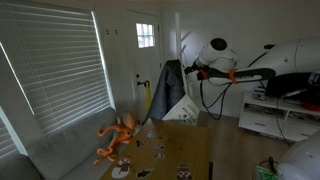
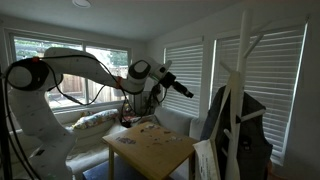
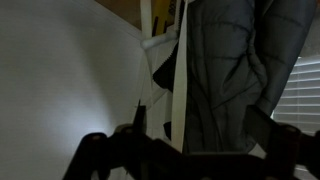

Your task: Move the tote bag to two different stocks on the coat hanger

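Observation:
The coat hanger (image 2: 241, 70) is a slim white pole stand with prongs near its top, and a dark jacket (image 2: 232, 125) hangs on it. The pale tote bag (image 1: 184, 112) hangs low beside the jacket and also shows in an exterior view (image 2: 205, 161). My gripper (image 1: 190, 69) is held in the air close to the jacket's upper part; in an exterior view (image 2: 186, 89) it is still short of the stand. In the wrist view the gripper (image 3: 198, 125) is open and empty. A pale vertical strip (image 3: 180, 85) and the grey jacket (image 3: 235, 70) lie ahead of the fingers. I cannot tell whether the strip is strap or pole.
A wooden table (image 2: 160, 152) with small items stands below the arm. An orange octopus toy (image 1: 118, 136) lies on a grey sofa (image 1: 70, 150). Window blinds (image 1: 55, 60) and a door (image 1: 146, 50) are behind. A white cabinet (image 1: 275, 122) is under the arm.

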Controlling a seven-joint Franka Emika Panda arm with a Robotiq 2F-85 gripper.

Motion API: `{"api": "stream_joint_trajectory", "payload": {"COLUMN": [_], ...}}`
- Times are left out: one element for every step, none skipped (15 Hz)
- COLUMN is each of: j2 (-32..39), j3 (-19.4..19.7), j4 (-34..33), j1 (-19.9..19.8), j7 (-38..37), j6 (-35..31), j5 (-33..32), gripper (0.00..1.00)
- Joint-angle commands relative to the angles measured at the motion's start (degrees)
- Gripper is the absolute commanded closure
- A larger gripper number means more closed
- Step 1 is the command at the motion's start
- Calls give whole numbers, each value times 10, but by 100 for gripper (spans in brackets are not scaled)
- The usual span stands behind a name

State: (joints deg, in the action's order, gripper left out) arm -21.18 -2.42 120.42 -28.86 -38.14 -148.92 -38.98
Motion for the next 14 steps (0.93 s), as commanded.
{"api": "stream_joint_trajectory", "payload": {"j2": [7, 10, 11, 11, 11, 19, 31, 37, 46, 53, 63, 71, 81, 91], "j3": [19, 19, 20, 20, 19, 18, 25, 28, 38, 45, 54, 59, 65, 69], "j4": [-10, -13, -14, -14, -14, -20, -28, -32, -37, -41, -48, -54, -63, -72], "j1": [22, 23, 23, 23, 23, 16, 20, 21, 27, 33, 40, 44, 47, 49], "j7": [-6, -8, -8, -9, -9, -24, -20, -18, -6, 4, 16, 21, 25, 24], "j6": [5, 5, 5, 5, 5, -4, -7, -8, -16, -18, -22, -22, -23, -22], "j5": [-9, -10, -10, -10, -10, -25, -19, -17, -8, -2, 7, 8, 7, 2], "gripper": [0, 0, 0, 0, 0, 0, 0, 0, 0, 0, 0, 0, 0, 0]}}
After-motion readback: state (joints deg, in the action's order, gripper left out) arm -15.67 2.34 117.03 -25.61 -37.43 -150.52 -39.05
